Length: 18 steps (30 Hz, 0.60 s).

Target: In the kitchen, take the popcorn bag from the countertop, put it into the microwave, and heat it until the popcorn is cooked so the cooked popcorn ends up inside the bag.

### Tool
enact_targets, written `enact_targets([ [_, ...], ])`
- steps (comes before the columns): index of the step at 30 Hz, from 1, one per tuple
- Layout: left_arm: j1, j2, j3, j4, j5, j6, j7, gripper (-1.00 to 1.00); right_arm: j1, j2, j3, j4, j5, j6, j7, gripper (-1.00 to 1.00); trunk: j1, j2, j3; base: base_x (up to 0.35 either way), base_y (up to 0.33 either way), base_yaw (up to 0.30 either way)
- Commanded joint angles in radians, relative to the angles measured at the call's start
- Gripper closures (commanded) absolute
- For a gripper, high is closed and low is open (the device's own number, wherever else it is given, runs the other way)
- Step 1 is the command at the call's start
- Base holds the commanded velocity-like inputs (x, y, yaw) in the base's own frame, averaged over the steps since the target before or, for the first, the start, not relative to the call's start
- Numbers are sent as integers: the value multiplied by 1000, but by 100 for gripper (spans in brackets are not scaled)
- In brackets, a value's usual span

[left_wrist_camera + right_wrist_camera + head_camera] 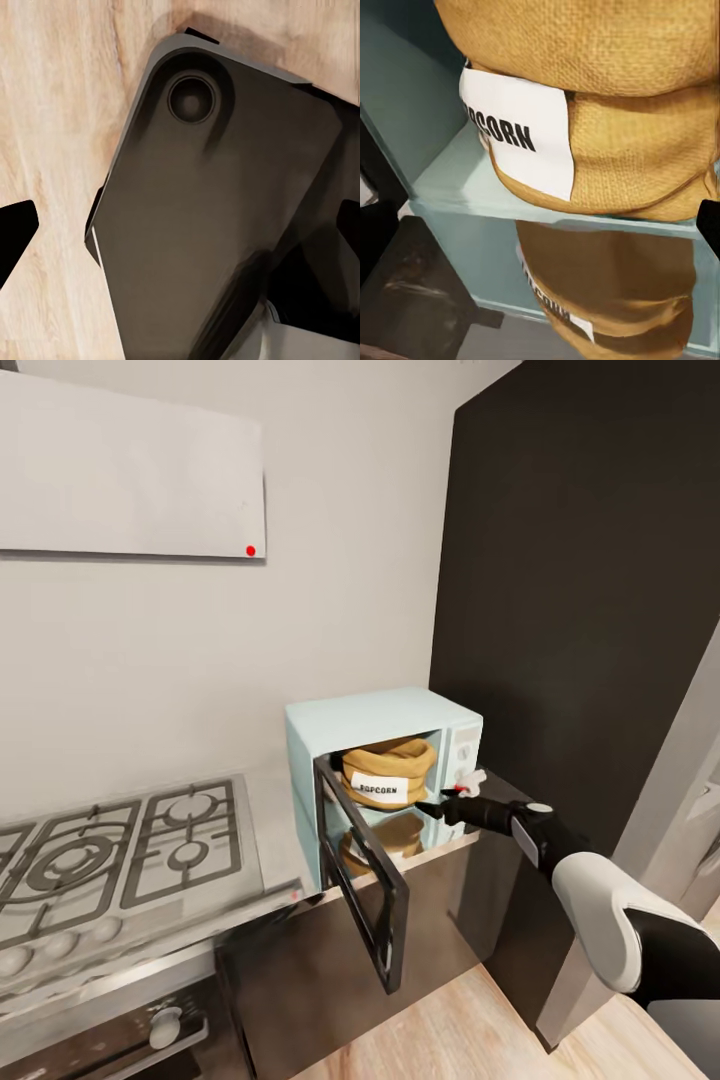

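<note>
Progress is well advanced, as far as can be judged: the popcorn bag [388,772] is already placed inside the microwave [380,722], where it is seen upright on the glass shelf of the chamber, with its white label turned toward the opening. In the right wrist view the popcorn bag [607,112] is shown very close, resting on the pale shelf, and its mirror picture is seen in the glossy surface below. No loose popcorn can be made out, so it cannot be told whether anything is cooked; it is judged that the heating is not yet begun, because the door [362,880] is swung wide open toward the room. The microwave is set on the steel worktop [270,830], between the gas hob [120,850] and the tall dark cabinet [580,590]. The right claw [446,802] is held just in front of the opening, near the lower edge of the white knob panel [464,758], and nothing is carried in it; its fingers are spread wide, as is seen in the right wrist view. The left claw [180,247] is pointed down over the wooden floor [52,135] and a dark part of the robot's base [225,210], and it is spread wide, with one dark fingertip [15,225] at each side of the picture. What is left, then, is judged to be the closing of the door and the starting of the heating.
</note>
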Motion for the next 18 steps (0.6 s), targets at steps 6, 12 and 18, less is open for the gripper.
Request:
enact_targets([
  [6, 0, 0, 0, 0, 4, -2, 3, -100, 1, 0, -8, 71, 9, -4, -7, -100, 0, -1, -1, 176, -21, 39],
  [12, 0, 0, 1, 0, 4, -2, 4, -100, 1, -2, -8, 77, 10, -5, -13, -100, 0, -1, -1, 27, 0, 206],
  [18, 0, -2, 1, 0, 4, -2, 4, -100, 1, -34, -10, 66, 6, -7, -16, -100, 0, -1, -1, 22, 0, 17],
])
